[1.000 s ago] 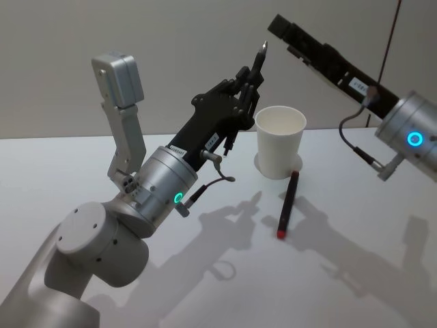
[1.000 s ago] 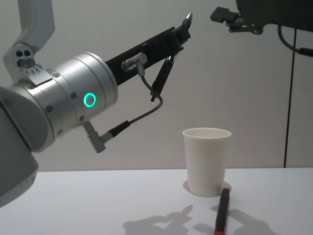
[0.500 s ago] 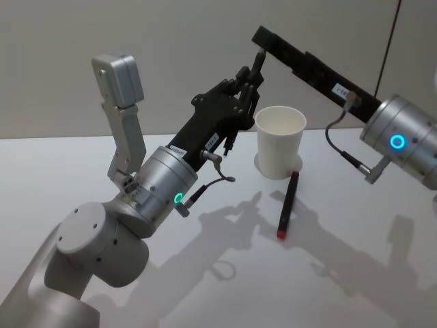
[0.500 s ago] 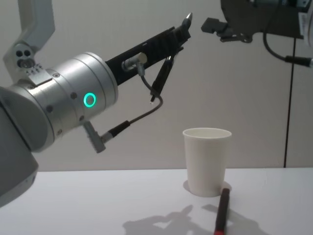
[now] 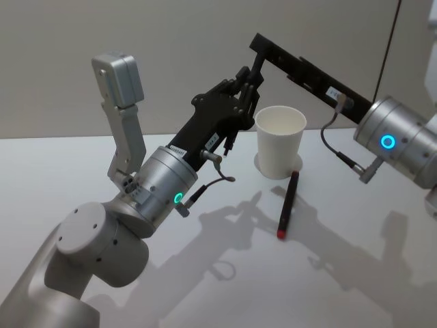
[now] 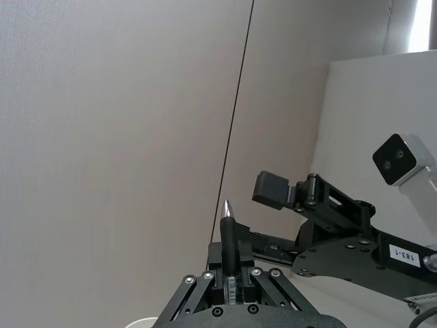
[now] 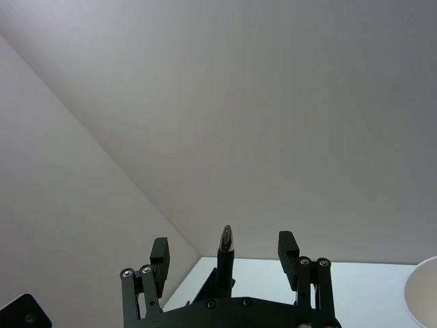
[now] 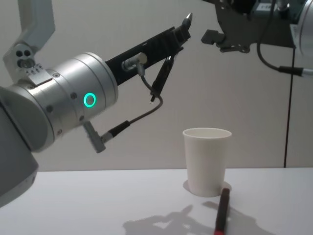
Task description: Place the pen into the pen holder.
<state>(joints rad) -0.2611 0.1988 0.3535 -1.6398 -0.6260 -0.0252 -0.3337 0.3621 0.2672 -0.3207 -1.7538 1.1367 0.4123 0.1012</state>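
Observation:
My left gripper (image 5: pixel 247 80) is raised to the left of the pen holder and shut on a black pen (image 6: pixel 228 236), whose silver tip (image 8: pixel 188 20) points up. My right gripper (image 7: pixel 223 242) is open, and the pen tip (image 7: pixel 226 247) is still just beyond its two fingers. In the head view the right gripper (image 5: pixel 258 46) reaches in from the right, above the pen holder. The pen holder (image 5: pixel 280 141) is a white paper cup standing upright on the table (image 8: pixel 98 205). A second pen (image 5: pixel 287 203), dark with a red end, lies on the table just in front of the cup.
The white table (image 5: pixel 61 171) ends at a plain grey wall behind. A thin dark vertical line (image 8: pixel 292 112) runs down the wall at the right. The left arm's bulky silver body (image 5: pixel 130 219) fills the near left.
My right arm has swung left and brought its open gripper a little closer to the pen tip. The left arm, the cup and the lying pen have not moved.

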